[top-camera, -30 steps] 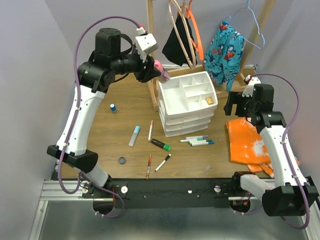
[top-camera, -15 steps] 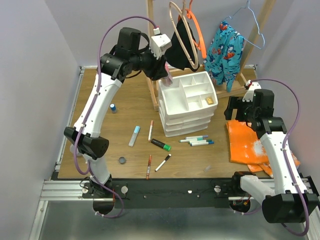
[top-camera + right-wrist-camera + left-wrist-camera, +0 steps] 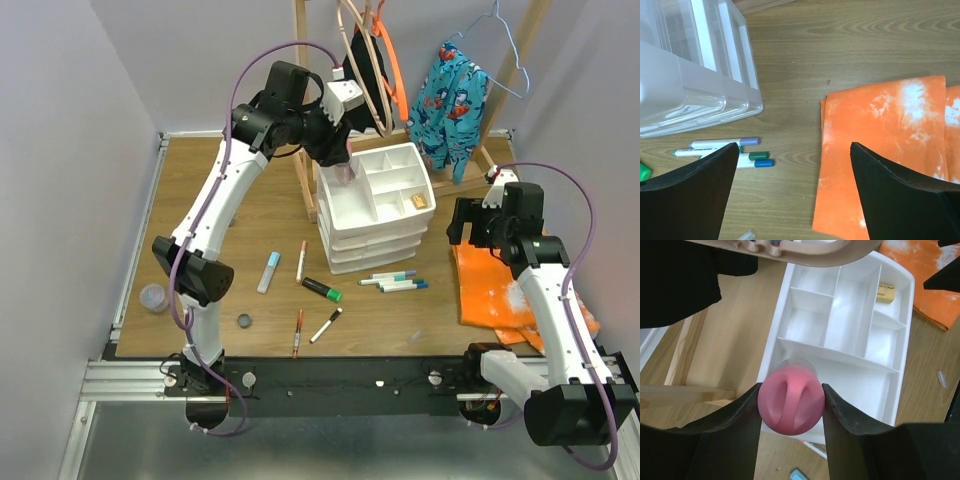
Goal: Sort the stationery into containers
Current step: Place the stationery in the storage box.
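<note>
- Left gripper (image 3: 791, 390) clamps pink-capped bottle (image 3: 790, 407), upright over the left rim of organiser (image 3: 907, 325); rack post (image 3: 303, 190) just beside.
- Right gripper (image 3: 794, 150) wide, empty, above desk (image 3: 790, 60) between organiser and orange cloth (image 3: 880, 150).

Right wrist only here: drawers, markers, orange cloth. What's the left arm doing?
Observer: The left gripper is shut on a pink-capped bottle.
Operator: Where is it?
Observer: Over the tray on top of the drawers, at the corner of its biggest compartment, beside the wooden rack.
Operator: Tray holding anything?
Observer: One small tan block in a corner compartment; the other compartments I can see are bare.
</note>
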`<action>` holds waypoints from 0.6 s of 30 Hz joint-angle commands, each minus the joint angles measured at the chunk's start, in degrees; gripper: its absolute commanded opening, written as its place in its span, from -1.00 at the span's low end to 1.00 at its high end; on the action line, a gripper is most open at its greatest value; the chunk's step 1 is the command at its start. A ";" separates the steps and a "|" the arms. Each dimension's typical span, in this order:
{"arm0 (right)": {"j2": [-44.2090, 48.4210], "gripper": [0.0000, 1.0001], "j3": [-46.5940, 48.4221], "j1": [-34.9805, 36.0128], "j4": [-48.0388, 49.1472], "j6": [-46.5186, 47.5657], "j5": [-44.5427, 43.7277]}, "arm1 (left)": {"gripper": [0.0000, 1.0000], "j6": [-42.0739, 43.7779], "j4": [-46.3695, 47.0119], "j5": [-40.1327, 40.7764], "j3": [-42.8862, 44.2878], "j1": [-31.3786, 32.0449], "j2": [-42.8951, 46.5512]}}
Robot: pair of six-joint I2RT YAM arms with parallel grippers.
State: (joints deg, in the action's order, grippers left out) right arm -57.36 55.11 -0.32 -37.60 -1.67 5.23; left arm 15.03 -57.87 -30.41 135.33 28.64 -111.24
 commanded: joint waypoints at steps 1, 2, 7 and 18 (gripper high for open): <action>0.59 1.00 -0.97 -0.12 0.25 -0.26 -0.40 | -0.36 0.18 -0.67 0.79 2.75 0.27 -1.52; 0.59 1.00 -1.06 -0.12 0.25 -0.26 -0.40 | -0.35 0.09 -0.76 0.62 2.84 0.27 -1.87; 0.32 1.00 -1.15 -0.12 0.43 -0.26 -0.31 | -0.28 0.00 -0.41 0.36 3.54 0.45 -3.72; 0.06 1.00 -1.15 -0.12 0.52 -0.88 0.13 | 0.49 -0.44 3.73 0.88 4.33 0.89 -1.71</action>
State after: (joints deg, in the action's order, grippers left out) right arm -57.36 54.68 -0.32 -37.58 -1.67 5.23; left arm 14.74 -56.73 -30.17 137.53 29.17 -115.33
